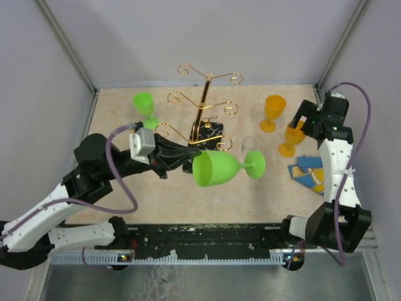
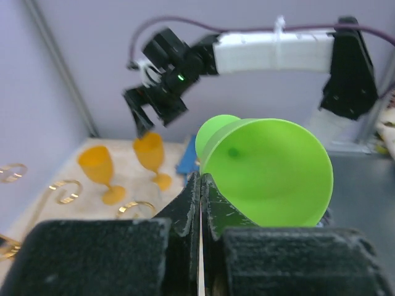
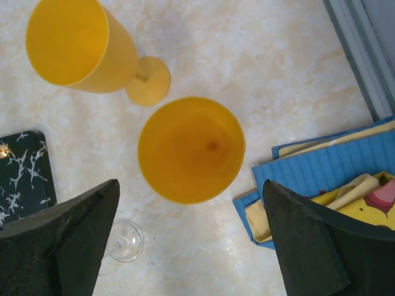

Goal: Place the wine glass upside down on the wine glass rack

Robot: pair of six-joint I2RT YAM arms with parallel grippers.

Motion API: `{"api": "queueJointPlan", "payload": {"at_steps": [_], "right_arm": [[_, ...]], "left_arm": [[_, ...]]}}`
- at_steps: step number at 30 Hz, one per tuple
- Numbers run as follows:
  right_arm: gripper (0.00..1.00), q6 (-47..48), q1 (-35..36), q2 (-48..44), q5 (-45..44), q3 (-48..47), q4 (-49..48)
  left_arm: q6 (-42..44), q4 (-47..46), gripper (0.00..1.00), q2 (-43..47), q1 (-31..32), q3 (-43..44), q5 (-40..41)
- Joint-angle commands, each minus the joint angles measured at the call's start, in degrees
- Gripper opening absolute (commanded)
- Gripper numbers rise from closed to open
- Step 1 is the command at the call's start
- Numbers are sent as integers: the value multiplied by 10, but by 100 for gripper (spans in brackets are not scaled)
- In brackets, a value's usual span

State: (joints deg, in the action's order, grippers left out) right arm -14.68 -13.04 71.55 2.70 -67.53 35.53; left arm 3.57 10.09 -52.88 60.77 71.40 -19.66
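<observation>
Left pincer (image 1: pixel 190 155) is clamped on the green wine glass (image 1: pixel 216 168), held sideways just ahead of it; the wine glass rack (image 1: pixel 203 106) stands just beyond. Transport is judged in hand; next, the foot must be turned upward

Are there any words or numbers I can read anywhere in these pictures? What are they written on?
No words or numbers can be read anywhere.
The blue and yellow folded cloth: a cartoon drawing, no letters that show.
The green wine glass and the orange glasses: plain.
The rack base: white veins, not writing.
</observation>
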Motion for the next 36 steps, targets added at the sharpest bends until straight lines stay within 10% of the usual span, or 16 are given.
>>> {"api": "queueJointPlan", "payload": {"at_steps": [1, 13, 21, 28, 36], "right_arm": [[99, -7, -8, -36, 4, -39, -19], [97, -107, -8, -130, 234, -4, -102], [90, -281, 8, -174, 403, 29, -271], [66, -399, 93, -139, 405, 38, -435], [64, -516, 148, -102, 379, 36, -616]], "left_arm": [[67, -156, 0, 34, 4, -36, 107], [252, -525, 0, -10, 0, -184, 311], [210, -675, 0, -112, -72, -193, 299], [168, -736, 0, -156, -110, -195, 252], [123, -826, 0, -183, -128, -223, 222]]}}
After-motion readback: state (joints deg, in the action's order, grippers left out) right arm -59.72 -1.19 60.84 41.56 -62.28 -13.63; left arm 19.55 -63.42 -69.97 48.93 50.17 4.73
